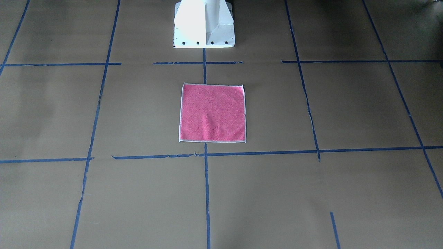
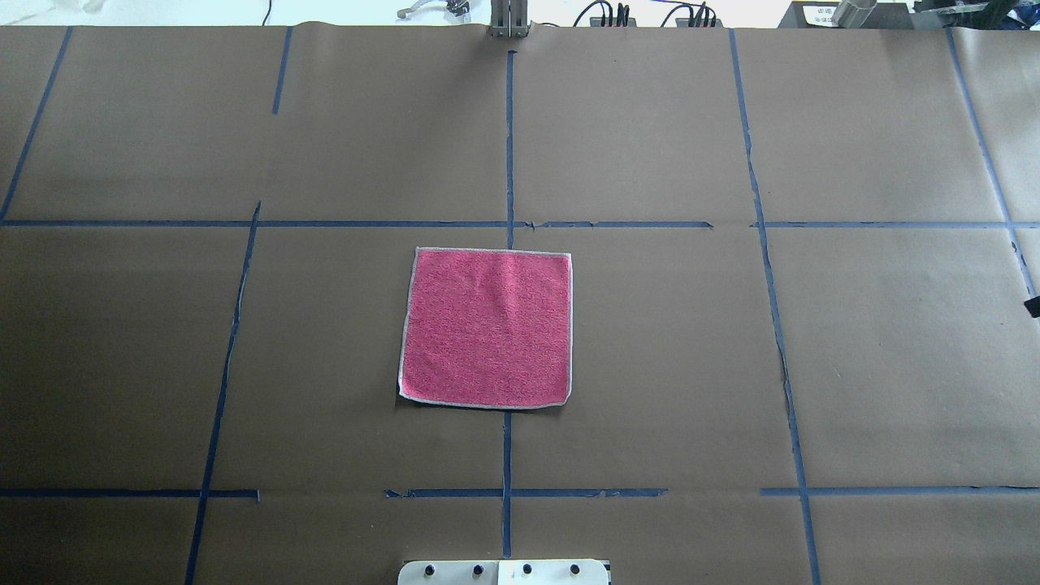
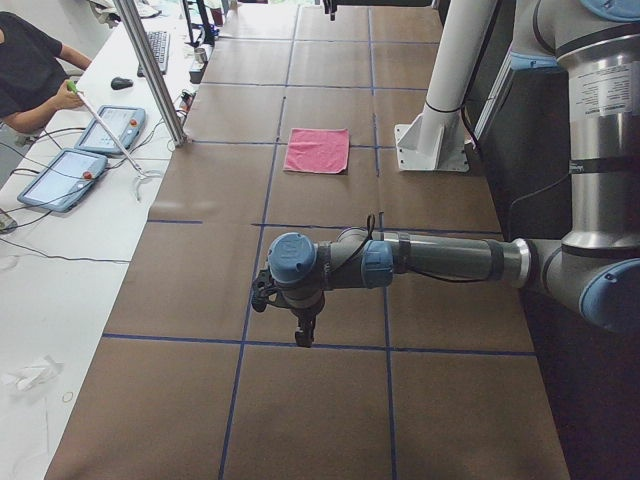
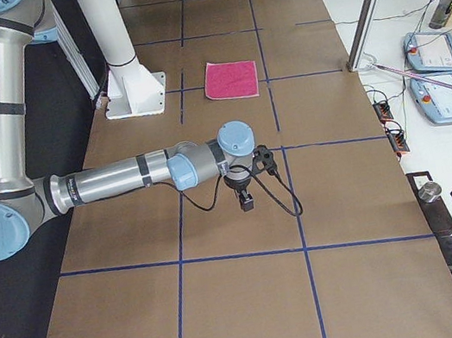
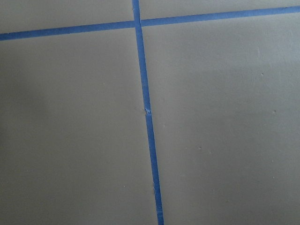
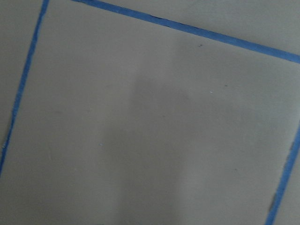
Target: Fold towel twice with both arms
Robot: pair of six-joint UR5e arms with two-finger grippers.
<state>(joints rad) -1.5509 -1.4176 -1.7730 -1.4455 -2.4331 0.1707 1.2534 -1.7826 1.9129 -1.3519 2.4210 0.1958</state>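
The towel point(image 1: 212, 112) lies flat and unfolded, pink face up with a pale stitched border, in the middle of the table in front of the pedestal; it also shows in the overhead view point(image 2: 487, 327) and in both side views point(image 3: 317, 150) point(image 4: 232, 78). My left gripper point(image 3: 303, 335) hangs pointing down over the paper far from the towel, toward the table's left end. My right gripper point(image 4: 246, 200) hangs the same way toward the right end. Both show only in side views, so I cannot tell whether they are open or shut. The wrist views show only paper and tape.
Brown paper point(image 2: 894, 366) with blue tape lines point(image 2: 509, 146) covers the table. The white pedestal base point(image 1: 204, 24) stands just behind the towel. A metal post point(image 3: 150, 70), tablets point(image 3: 75, 175) and an operator point(image 3: 30, 70) are along the side opposite the pedestal.
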